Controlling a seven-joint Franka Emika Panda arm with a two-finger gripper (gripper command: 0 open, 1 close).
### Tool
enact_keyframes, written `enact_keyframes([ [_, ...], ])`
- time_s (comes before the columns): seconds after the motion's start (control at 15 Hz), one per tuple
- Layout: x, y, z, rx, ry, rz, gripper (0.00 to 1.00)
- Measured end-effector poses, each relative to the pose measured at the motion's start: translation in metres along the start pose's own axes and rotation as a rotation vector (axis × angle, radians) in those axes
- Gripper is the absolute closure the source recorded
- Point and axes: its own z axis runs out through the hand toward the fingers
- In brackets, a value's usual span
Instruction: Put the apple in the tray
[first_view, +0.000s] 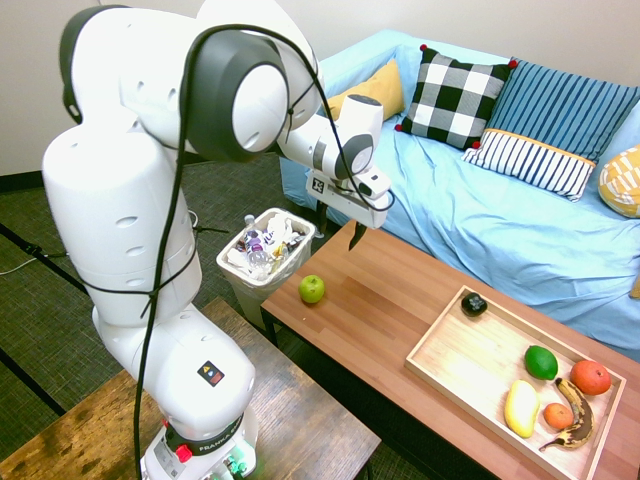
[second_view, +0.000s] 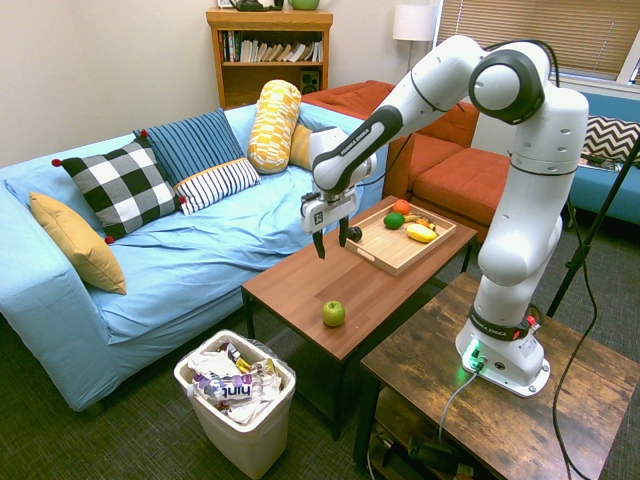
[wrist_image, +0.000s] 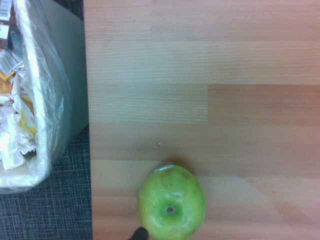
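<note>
The apple (first_view: 312, 289), small and light yellow-green, sits alone near the corner of the wooden coffee table (first_view: 400, 290), at the end by the waste bin. It also shows at apple (second_view: 333, 313), and from above at apple (wrist_image: 171, 209). The light-wood tray (first_view: 470, 360) lies at the table's other end, also seen as tray (second_view: 392, 256), and holds several fruits. My gripper (first_view: 338, 226) hangs open above the table, a short way from the apple on its sofa side, fingers pointing down and empty; the second exterior view shows the gripper (second_view: 330, 242) between apple and tray.
A white waste bin (first_view: 265, 245) full of wrappers stands on the floor just off the table's apple end, also visible as the bin (wrist_image: 30, 100). A blue sofa (first_view: 520, 220) with cushions runs along the table's far side. A dark wooden side table (second_view: 480, 400) bears the arm.
</note>
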Motion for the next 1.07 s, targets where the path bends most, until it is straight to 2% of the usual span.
enact_keyframes([
  [0.53,-0.008,-0.017,0.099,-0.126,-0.096,-0.018,0.0],
  [1.07,-0.023,-0.023,0.151,-0.206,-0.133,-0.029,0.0],
])
